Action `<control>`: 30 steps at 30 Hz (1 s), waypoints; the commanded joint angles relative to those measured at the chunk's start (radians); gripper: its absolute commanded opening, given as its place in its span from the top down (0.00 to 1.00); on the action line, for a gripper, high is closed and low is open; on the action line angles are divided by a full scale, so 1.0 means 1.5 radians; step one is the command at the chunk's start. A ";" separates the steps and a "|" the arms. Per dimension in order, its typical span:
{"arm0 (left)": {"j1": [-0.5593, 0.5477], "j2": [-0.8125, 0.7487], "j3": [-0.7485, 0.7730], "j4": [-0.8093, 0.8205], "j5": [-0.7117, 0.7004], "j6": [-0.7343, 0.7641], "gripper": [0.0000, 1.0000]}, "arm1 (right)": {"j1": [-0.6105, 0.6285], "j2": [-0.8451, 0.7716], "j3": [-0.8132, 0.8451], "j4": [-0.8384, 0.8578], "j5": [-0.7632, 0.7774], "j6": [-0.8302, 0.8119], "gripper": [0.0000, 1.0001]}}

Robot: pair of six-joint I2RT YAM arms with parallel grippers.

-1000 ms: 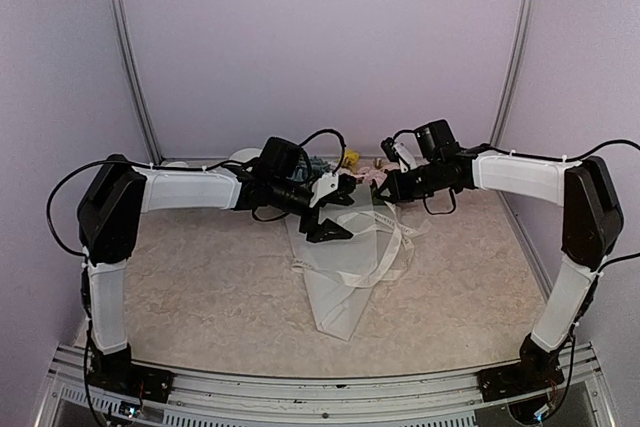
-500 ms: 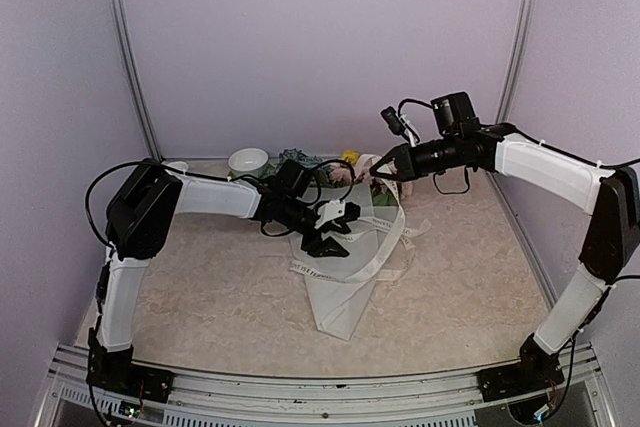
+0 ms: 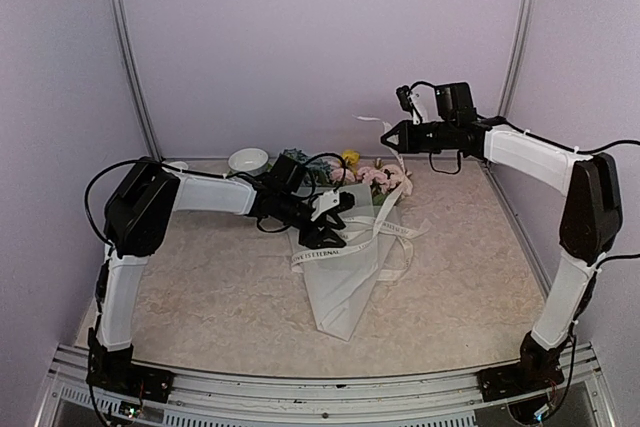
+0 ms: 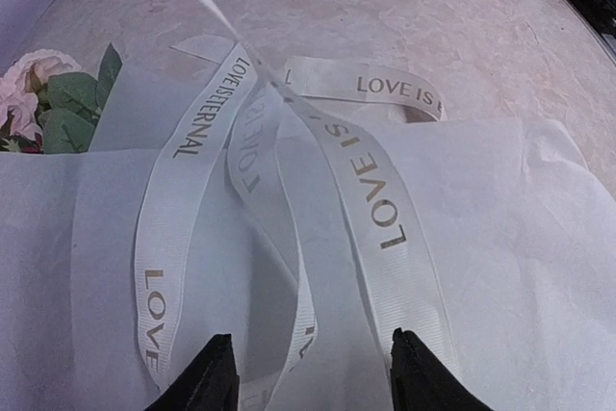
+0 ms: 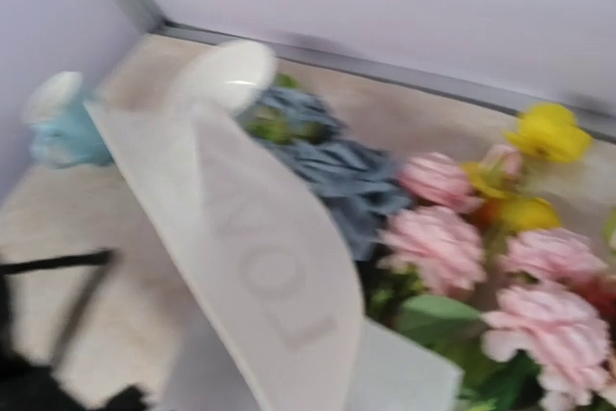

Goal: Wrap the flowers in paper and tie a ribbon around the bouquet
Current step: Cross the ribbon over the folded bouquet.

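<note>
The bouquet lies mid-table: blue, pink and yellow flowers (image 3: 352, 173) at the back, in a white paper (image 3: 338, 292) cone pointing toward the near edge. The cream ribbon (image 3: 352, 244), lettered "LOVE IS ETERNAL", loops across the cone. One end rises to my right gripper (image 3: 388, 135), which is shut on it high above the blooms. In the right wrist view the ribbon (image 5: 265, 271) covers the fingers, with the flowers (image 5: 443, 238) behind. My left gripper (image 4: 308, 377) hovers low over the paper (image 4: 510, 238), jaws apart. Ribbon (image 4: 380, 194) strands lie between its fingertips (image 4: 217, 377).
A white bowl (image 3: 247, 160) stands at the back left of the flowers, and a small pale blue object (image 5: 56, 120) is beside it. Walls and two metal posts (image 3: 128, 57) close the back and sides.
My right gripper has lifted up and back to the right, drawing the ribbon end off the bouquet. My left gripper has moved down over the cone and its jaws have narrowed.
</note>
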 commanded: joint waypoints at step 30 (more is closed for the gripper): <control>-0.061 -0.136 -0.137 0.185 -0.099 0.016 1.00 | 0.011 0.096 0.092 0.031 -0.040 -0.002 1.00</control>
